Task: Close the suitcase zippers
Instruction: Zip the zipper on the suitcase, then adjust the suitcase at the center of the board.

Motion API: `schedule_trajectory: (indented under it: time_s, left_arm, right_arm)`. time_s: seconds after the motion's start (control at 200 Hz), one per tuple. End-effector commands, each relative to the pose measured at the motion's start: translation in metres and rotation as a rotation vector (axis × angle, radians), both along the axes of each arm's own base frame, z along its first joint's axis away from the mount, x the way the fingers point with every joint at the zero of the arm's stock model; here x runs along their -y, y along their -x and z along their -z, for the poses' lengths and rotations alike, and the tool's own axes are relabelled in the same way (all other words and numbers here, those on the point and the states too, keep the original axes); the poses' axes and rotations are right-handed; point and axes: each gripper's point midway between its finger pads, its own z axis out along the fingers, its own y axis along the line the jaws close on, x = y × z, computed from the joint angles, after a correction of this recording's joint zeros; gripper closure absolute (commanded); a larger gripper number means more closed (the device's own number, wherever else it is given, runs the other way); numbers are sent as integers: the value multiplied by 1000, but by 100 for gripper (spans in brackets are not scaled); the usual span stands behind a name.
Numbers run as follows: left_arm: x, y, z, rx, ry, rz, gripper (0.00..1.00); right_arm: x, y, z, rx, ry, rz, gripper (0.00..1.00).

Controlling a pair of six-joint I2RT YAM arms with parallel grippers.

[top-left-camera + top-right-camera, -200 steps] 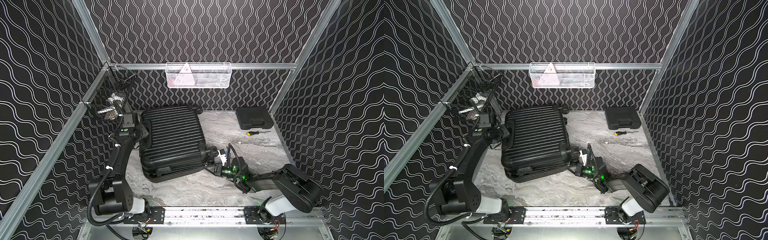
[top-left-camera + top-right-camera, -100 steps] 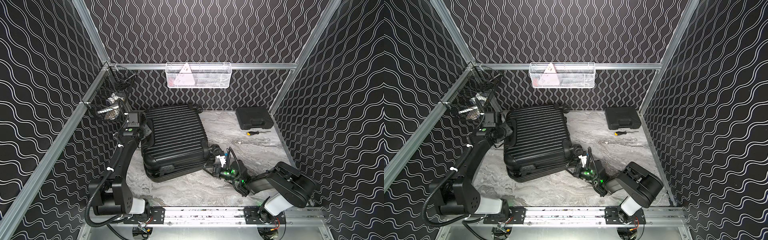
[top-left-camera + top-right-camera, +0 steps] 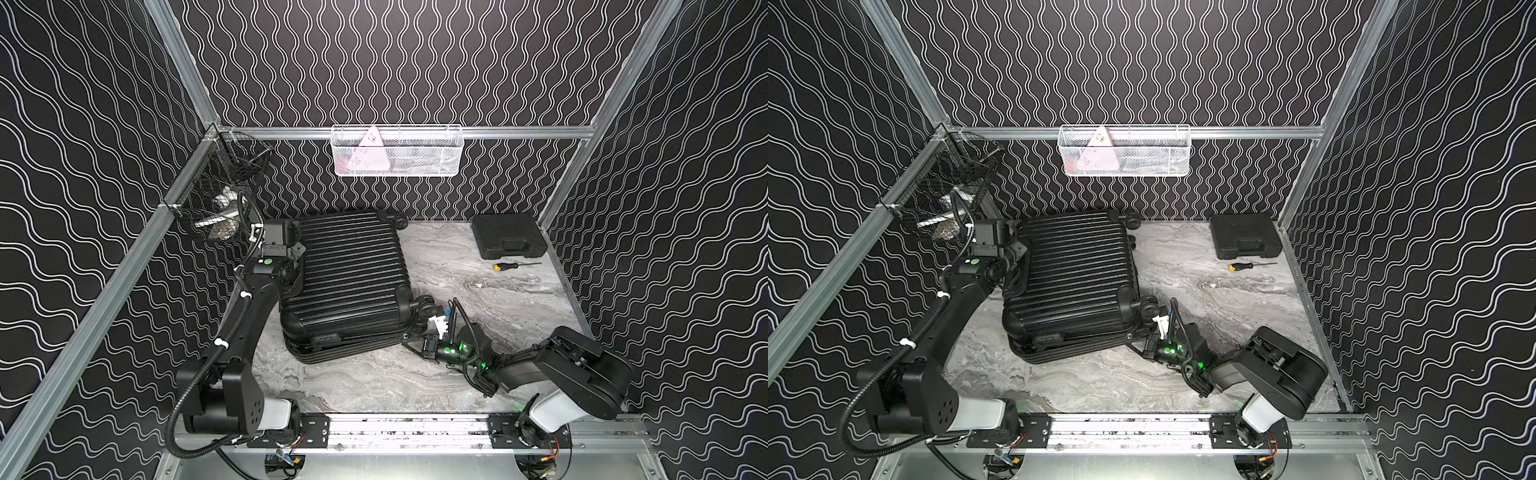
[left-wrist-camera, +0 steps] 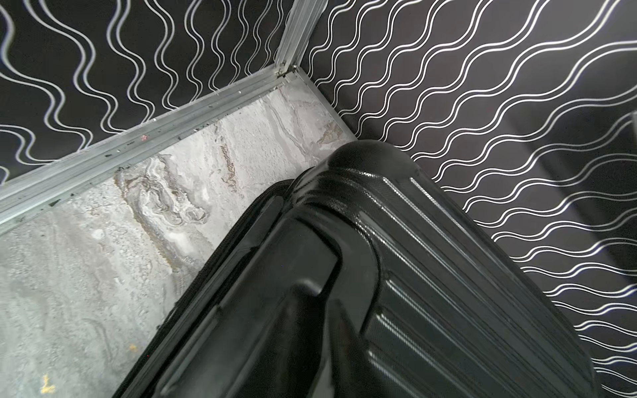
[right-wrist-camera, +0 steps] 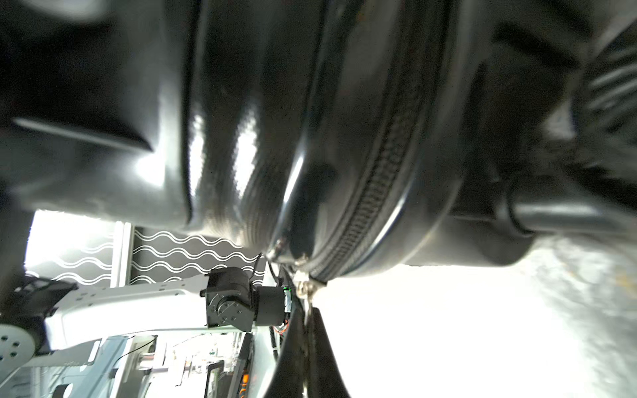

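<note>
The black ribbed suitcase (image 3: 349, 274) (image 3: 1075, 270) lies flat on the marble table, shell halves together. My left gripper (image 3: 297, 254) (image 3: 1017, 251) rests against its far left edge. In the left wrist view the left gripper (image 4: 322, 296) lies on the suitcase shell (image 4: 431, 275), its dark fingers blurred and close together. My right gripper (image 3: 409, 343) (image 3: 1136, 343) is low at the near right corner by a wheel. In the right wrist view the right gripper (image 5: 307, 315) is shut on a silver zipper pull (image 5: 303, 289) at the end of the zippers' track (image 5: 365, 206).
A small black tool case (image 3: 509, 241) and a yellow-handled screwdriver (image 3: 513, 265) lie at the back right. A white wire basket (image 3: 397, 151) hangs on the back wall, a black wire basket (image 3: 220, 199) on the left rail. Walls stand close behind and left of the suitcase.
My right gripper has drawn the pull slightly at the near right corner, toward the front left. The left gripper slid slightly right along the suitcase's edge, and the suitcase shifted a little.
</note>
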Motion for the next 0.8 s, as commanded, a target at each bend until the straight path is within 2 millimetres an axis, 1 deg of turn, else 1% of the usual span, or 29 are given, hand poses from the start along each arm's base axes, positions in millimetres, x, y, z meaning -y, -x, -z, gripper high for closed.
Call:
schedule_trajectory:
  time_s: [0.0, 0.035, 0.105, 0.175, 0.195, 0.215, 0.22, 0.23, 0.265, 0.295, 0.355, 0.405, 0.475, 0.531, 0.681, 0.796]
  left_arm:
    - [-6, 8, -7, -42, -110, 56, 63]
    - [0, 5, -9, -59, -135, 126, 56]
    - [18, -3, -15, -104, -182, 307, 50]
    - [46, -5, -18, -144, -213, 508, 46]
    - [56, -5, -22, -145, -230, 570, 44]
    - [61, -4, -26, -148, -250, 611, 41]
    - [68, -4, -26, -148, -258, 636, 41]
    - [76, -3, -28, -151, -274, 668, 39]
    - [96, 2, -33, -160, -330, 749, 34]
    - [117, 5, -37, -151, -372, 842, 30]
    - [156, 16, -41, -144, -440, 1001, 25]
    - [190, 29, -40, -146, -499, 1150, 19]
    - [230, 50, -34, -159, -621, 1312, 13]
    - [261, 67, -28, -143, -715, 1437, 10]
    - [332, 98, -20, -12, -928, 1672, 9]
    - [376, 123, -10, 47, -1018, 1889, 10]
  right_arm:
    - [7, -11, -7, 76, 20, 35, 100]
    - [12, -15, -4, 74, 33, 48, 100]
    - [21, -22, 0, 65, 56, 64, 100]
    - [31, -29, 4, 55, 73, 77, 100]
    - [33, -32, 3, 56, 75, 79, 100]
    - [35, -33, 4, 56, 77, 79, 100]
    - [35, -34, 4, 55, 77, 78, 100]
    - [36, -35, 3, 56, 78, 79, 100]
    - [39, -38, 5, 51, 84, 79, 100]
    - [42, -41, 6, 47, 88, 82, 100]
    - [46, -45, 6, 46, 91, 83, 100]
    - [47, -47, 7, 39, 93, 75, 100]
    - [47, -48, 7, 33, 86, 67, 100]
    - [47, -48, 9, 28, 86, 66, 100]
    - [46, -48, 13, 14, 81, 58, 100]
    - [45, -46, 14, 7, 76, 51, 100]
